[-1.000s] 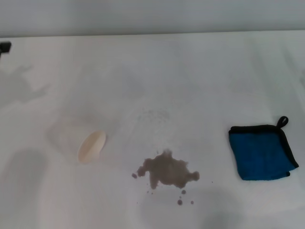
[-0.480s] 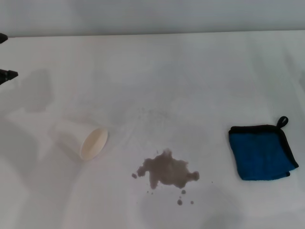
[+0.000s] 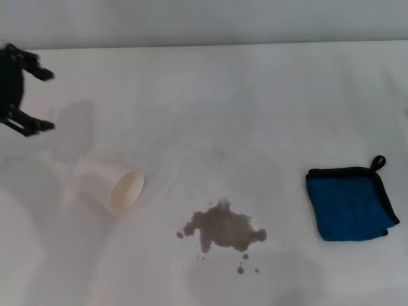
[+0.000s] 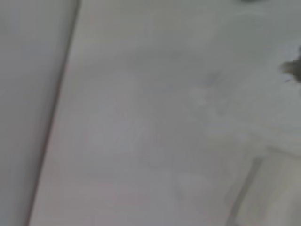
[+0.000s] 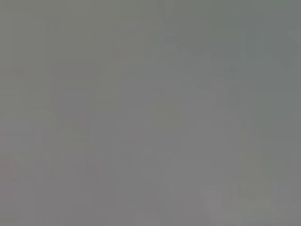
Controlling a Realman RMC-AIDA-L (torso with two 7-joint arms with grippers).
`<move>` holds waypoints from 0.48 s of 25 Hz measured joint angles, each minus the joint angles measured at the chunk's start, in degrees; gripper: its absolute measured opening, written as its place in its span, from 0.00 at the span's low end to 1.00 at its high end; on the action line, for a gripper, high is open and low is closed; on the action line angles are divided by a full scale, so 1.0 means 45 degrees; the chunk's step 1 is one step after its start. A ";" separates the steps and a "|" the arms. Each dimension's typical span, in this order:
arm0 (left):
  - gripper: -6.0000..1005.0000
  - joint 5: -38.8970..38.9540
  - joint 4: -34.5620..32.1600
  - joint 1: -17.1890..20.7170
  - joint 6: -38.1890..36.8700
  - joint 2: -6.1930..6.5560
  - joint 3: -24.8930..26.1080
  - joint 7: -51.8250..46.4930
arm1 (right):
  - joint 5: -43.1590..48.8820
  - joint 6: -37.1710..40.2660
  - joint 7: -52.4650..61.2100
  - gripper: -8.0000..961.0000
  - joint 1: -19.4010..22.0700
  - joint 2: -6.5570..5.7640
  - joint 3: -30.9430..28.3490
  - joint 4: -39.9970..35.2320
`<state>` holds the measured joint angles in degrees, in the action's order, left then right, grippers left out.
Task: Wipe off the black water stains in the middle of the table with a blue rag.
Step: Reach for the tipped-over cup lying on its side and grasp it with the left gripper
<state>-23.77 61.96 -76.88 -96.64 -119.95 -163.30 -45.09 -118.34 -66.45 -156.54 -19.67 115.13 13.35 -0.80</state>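
Note:
The black water stains (image 3: 222, 229) are a grey-brown splotch with small droplets on the white table (image 3: 210, 102), front middle in the head view. The blue rag (image 3: 350, 203) lies flat at the right, with black trim and a corner loop. My left gripper (image 3: 39, 99) is at the far left edge of the head view, above the table, its black fingers spread apart and empty. It is far from the rag. A dark patch at the left wrist view's edge (image 4: 294, 69) may be the stain. My right gripper is out of view.
A white paper cup (image 3: 109, 186) lies on its side at the left, its mouth facing the stain, below my left gripper. The table's far edge (image 3: 204, 44) runs along the back. The right wrist view shows only plain grey.
My left gripper has come into the head view from the left edge and moved right. The tipped cup now shows clearly. The stain and rag have not moved.

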 joint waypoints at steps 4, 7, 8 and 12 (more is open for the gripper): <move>0.88 -0.0132 -0.1016 0.0033 0.0172 0.0004 -0.0001 0.0230 | -0.0018 0.0000 0.0006 0.90 0.0029 0.0000 -0.0016 0.0061; 0.88 -0.0640 -0.1747 0.0039 0.0328 0.0056 0.0000 0.0244 | -0.0024 0.0000 0.0000 0.90 0.0036 0.0000 -0.0019 0.0134; 0.88 -0.0823 -0.1916 0.0030 0.0386 0.0062 0.0000 0.0245 | -0.0028 0.0000 -0.0001 0.90 0.0036 0.0000 -0.0019 0.0160; 0.88 -0.1545 -0.2669 0.0018 0.0622 0.0061 0.0001 0.0206 | -0.0031 0.0000 0.0003 0.90 0.0045 0.0000 -0.0019 0.0185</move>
<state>-30.72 49.95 -76.80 -93.84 -119.68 -163.30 -44.17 -118.47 -66.45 -156.53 -19.47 115.13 13.27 0.04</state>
